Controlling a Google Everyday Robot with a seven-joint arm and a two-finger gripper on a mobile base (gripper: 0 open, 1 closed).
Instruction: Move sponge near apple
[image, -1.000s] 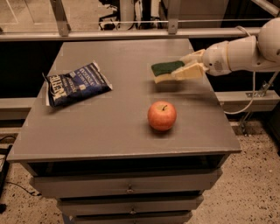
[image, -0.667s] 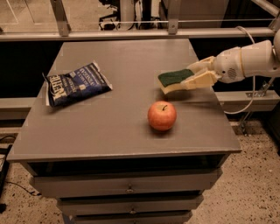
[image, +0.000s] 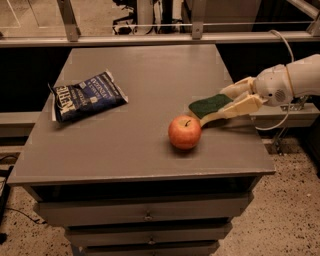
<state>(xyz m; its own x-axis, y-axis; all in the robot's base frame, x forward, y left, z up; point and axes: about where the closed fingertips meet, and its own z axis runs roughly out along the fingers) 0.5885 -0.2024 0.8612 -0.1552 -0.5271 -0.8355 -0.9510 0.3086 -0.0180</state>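
I see my smooth cream plastic gripper (image: 216, 107) over the matt grey table (image: 125, 150), right side, letting go of a rough green-topped foam sponge (image: 209, 104); the round red apple (image: 184, 132) looks glossy

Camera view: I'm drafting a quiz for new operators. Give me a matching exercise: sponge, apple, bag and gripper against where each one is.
1 sponge
2 apple
3 bag
4 gripper

A lying flat on the left side of the table
B reaching in over the table's right edge, letting go of the sponge
C just right of the apple
D front middle of the table

Pairs: 1-C, 2-D, 3-A, 4-B
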